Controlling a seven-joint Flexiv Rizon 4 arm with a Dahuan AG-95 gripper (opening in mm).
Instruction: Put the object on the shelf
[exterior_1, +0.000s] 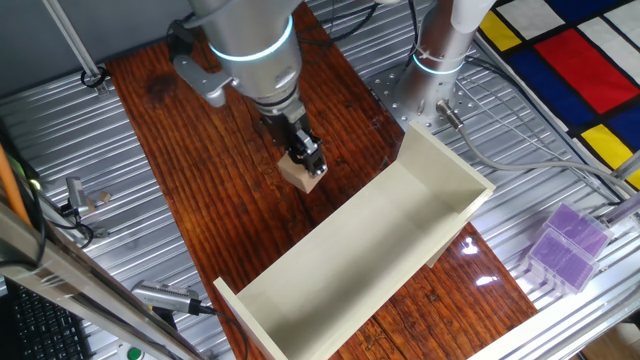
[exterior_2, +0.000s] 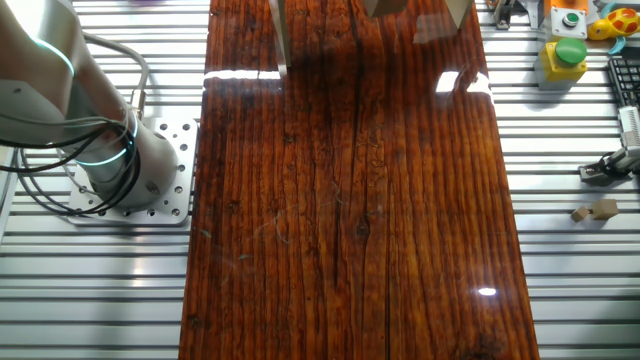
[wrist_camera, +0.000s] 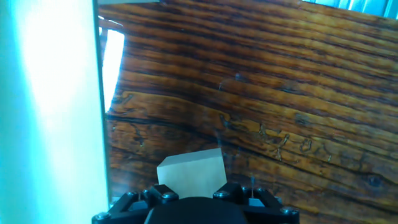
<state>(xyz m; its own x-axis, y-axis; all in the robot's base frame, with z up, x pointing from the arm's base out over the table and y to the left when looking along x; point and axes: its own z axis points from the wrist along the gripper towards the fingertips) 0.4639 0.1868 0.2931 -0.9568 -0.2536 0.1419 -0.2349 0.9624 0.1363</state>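
The object, a small light-tan wooden cube (exterior_1: 301, 173), is held between the fingers of my gripper (exterior_1: 308, 160), which is shut on it above the wooden board, just left of the shelf. The hand view shows the cube (wrist_camera: 191, 173) between the black fingers (wrist_camera: 163, 195), lifted off the board. The shelf (exterior_1: 400, 225) is a long cream-white trough with upright end panels, lying diagonally to the right of the gripper. Its near board fills the left of the hand view (wrist_camera: 53, 106). In the other fixed view only the shelf's lower parts (exterior_2: 384, 8) show at the top edge.
A dark red wooden board (exterior_1: 200, 150) covers the metal table. A translucent purple plastic box (exterior_1: 567, 245) sits at the right. The second arm's base (exterior_1: 440, 60) stands behind the shelf. Tools and small parts (exterior_2: 594, 210) lie along the table's edges.
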